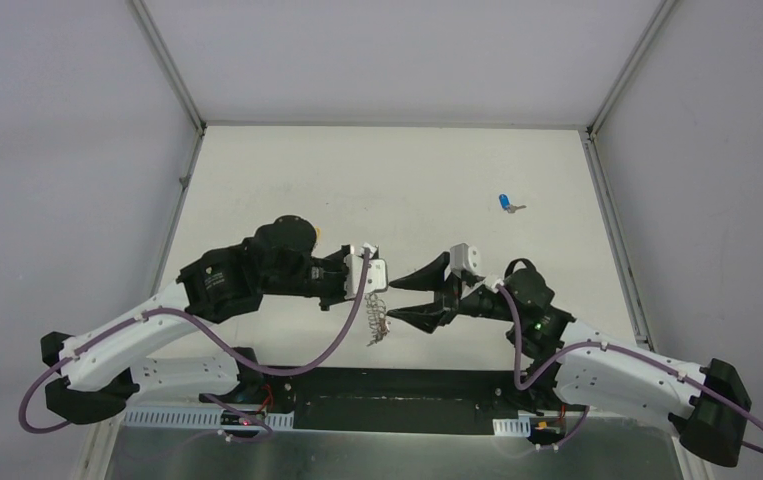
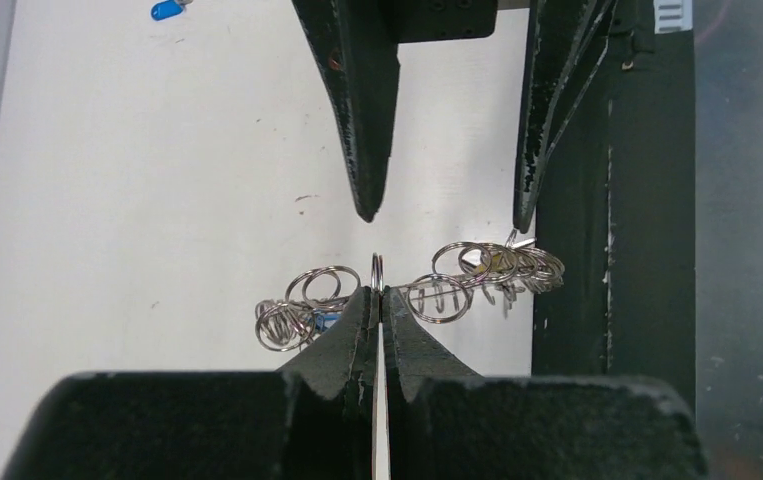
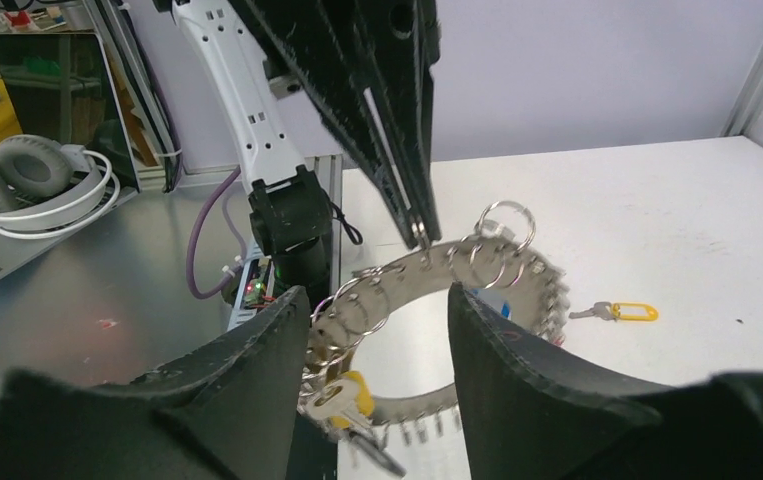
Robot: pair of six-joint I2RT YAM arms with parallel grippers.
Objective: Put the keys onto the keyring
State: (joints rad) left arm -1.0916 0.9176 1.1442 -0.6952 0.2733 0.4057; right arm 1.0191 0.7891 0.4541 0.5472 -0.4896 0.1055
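Your left gripper (image 2: 378, 292) is clenched on one coil of the large grey wiry metal keyring (image 1: 378, 322), which hangs from it. Just beside the ring, your right gripper (image 1: 392, 300) is half open, grasping nothing. Farther back on the white table (image 1: 287, 180) lies a tiny blue-headed silver key (image 1: 506, 203).

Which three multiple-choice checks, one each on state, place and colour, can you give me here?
1. The left tool is: A open; B hidden; C shut on the large grey wiry metal keyring.
2. The loose blue-headed small metal key lies: A alone on the white table; B on the keyring; C in the right tool.
3. The tagged silver key, right wrist view, has a tag coloured: A green; B yellow; C black.
C: its fingers pinch one coil. A: nothing touches it. B: the tag shows yellow.
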